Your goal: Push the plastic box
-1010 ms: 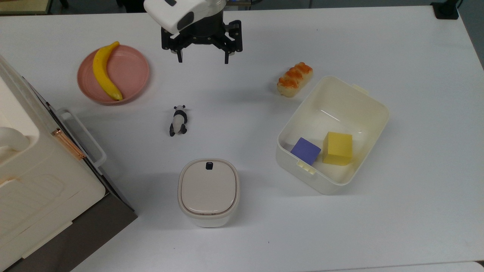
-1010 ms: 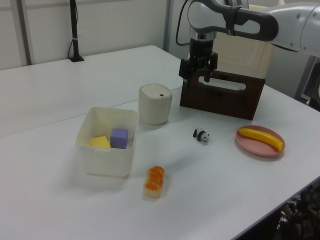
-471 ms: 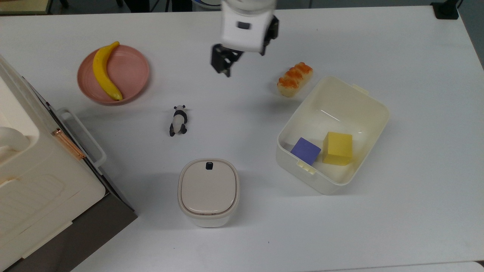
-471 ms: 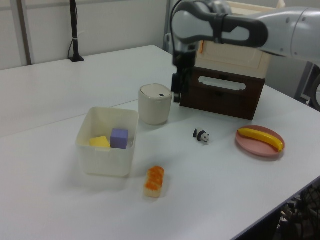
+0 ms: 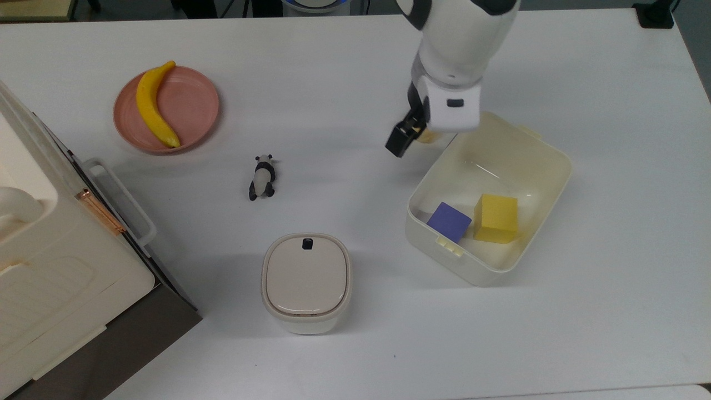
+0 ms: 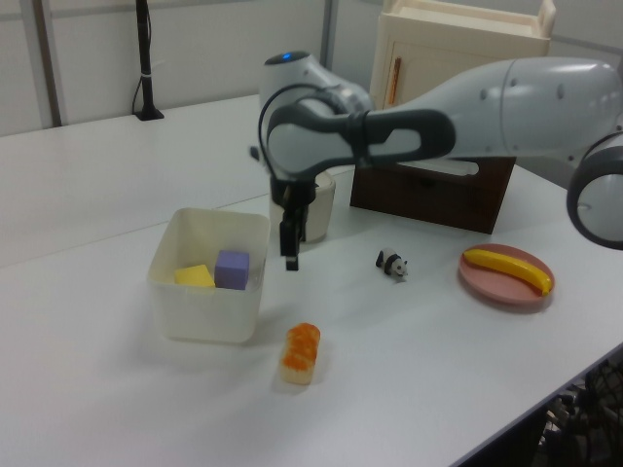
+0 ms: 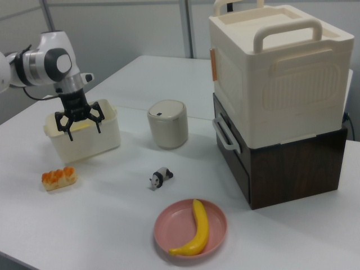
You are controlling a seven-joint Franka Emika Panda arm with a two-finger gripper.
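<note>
The plastic box (image 5: 547, 161) sits lidless on the desk (image 5: 611, 333) at the top view's right, holding a purple cube (image 5: 449, 221) and a yellow cube (image 5: 496, 218) at one end. The end effector (image 7: 79, 125) hangs well above the desk beside the box's corner, fingers spread wide and holding nothing; this placement likely prepares a sideways shove against the wall. An orange-topped food piece (image 6: 300, 353) lies near that corner. A lidded container (image 5: 306, 282) stands well apart. A pink plate (image 5: 191, 103) carries a banana (image 5: 153, 105). A panda figure (image 5: 261, 177) lies between plate and container.
</note>
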